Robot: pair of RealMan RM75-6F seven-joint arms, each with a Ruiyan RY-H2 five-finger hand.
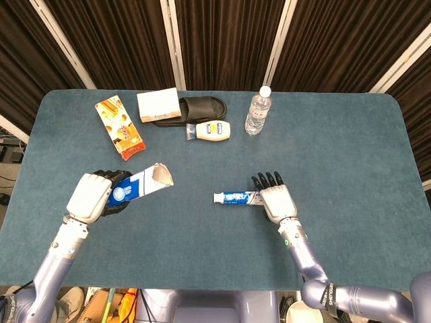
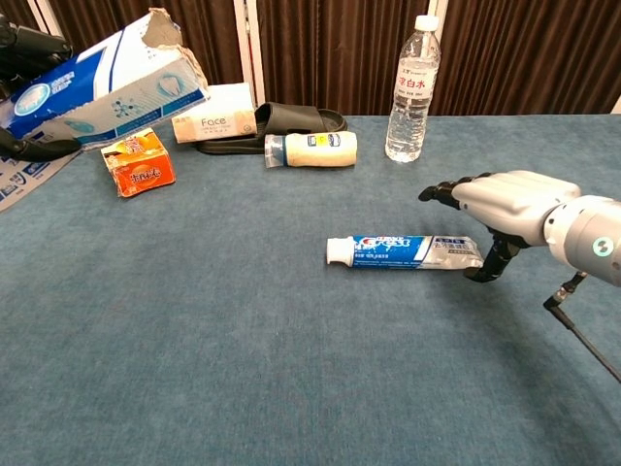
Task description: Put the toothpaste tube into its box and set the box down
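A blue and white toothpaste tube (image 1: 237, 197) (image 2: 400, 250) lies flat near the table's middle, cap pointing left. My right hand (image 1: 274, 198) (image 2: 497, 208) hovers over the tube's flat end with fingers spread above it and the thumb down beside the end; nothing is gripped. My left hand (image 1: 94, 196) holds the blue and white toothpaste box (image 1: 143, 185) (image 2: 109, 83) off the table at the left, its torn open end pointing right toward the tube.
Along the back stand a water bottle (image 1: 256, 112), a white lotion bottle (image 1: 209, 130) lying down, a black slipper (image 1: 199, 108), a white "Face" box (image 1: 157, 104) and an orange snack pack (image 1: 120, 126). The blue tabletop (image 1: 350, 155) stretches to the right.
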